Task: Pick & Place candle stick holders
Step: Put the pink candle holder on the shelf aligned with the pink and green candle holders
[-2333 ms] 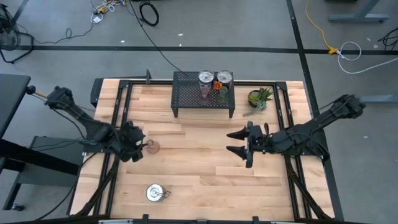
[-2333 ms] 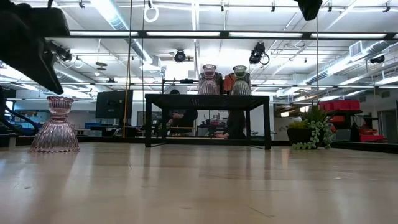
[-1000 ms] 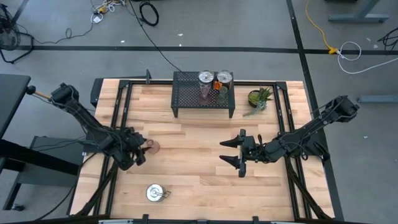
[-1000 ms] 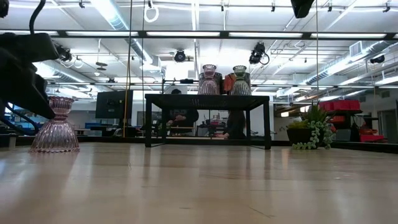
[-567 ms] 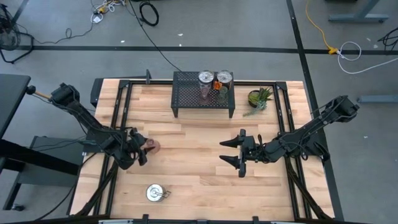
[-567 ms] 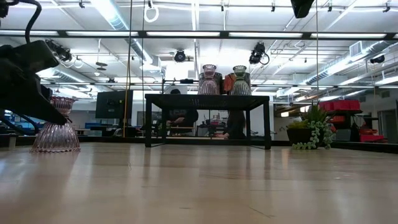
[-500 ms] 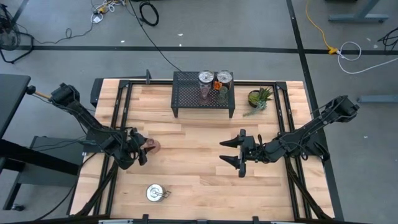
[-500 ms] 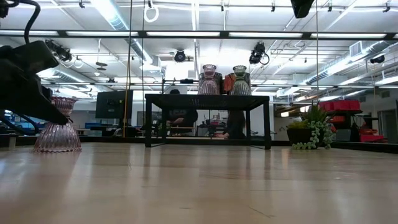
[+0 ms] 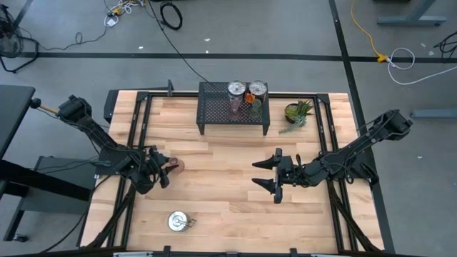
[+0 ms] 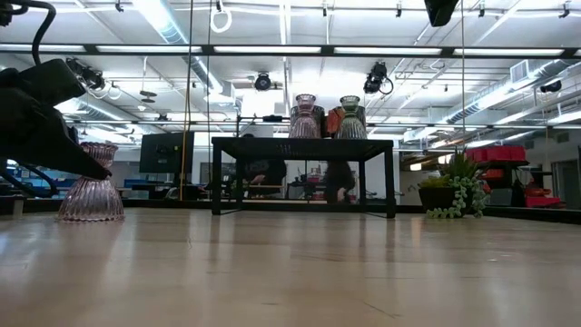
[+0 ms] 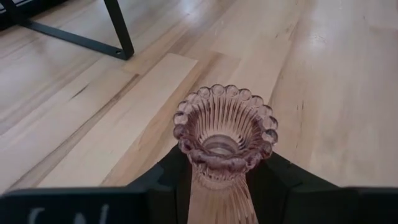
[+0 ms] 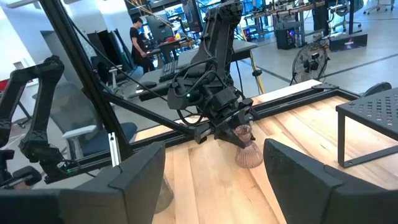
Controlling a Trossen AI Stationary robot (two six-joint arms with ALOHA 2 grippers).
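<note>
A pinkish ribbed glass candle holder (image 9: 176,166) stands upright at the table's left side, and my left gripper (image 9: 163,170) is shut on it. It also shows in the low view (image 10: 91,186) and the right wrist view (image 12: 247,149). Two silver holders (image 9: 236,88) (image 9: 257,88), an orange part (image 9: 249,97), a pinkish glass holder (image 9: 235,107) and an olive-green one (image 9: 255,108) sit on the black mesh rack (image 9: 214,111). A third silver holder (image 9: 178,220) stands near the front edge. My right gripper (image 9: 267,175) is open and empty at mid-table. My left gripper pinches the pink holder's narrow neck (image 11: 219,175), just under its beaded rim (image 11: 225,93), between its two fingers (image 11: 166,180). The fingers come at a downward slant from the table's left side. The holder stays upright; whether its flared base (image 10: 91,211) is on the table or just clear, I cannot tell.
A spiky green potted plant (image 9: 298,112) stands right of the rack at the far edge. Bare wood lies between the two grippers and in front of the rack. Black frame rails (image 9: 136,121) run along the table's left and right sides.
My left gripper has closed in on the pink holder's neck from the table's left. The holder has since shifted a little toward the table's right with it, staying upright. My right arm has moved a little toward the table's left and front.
</note>
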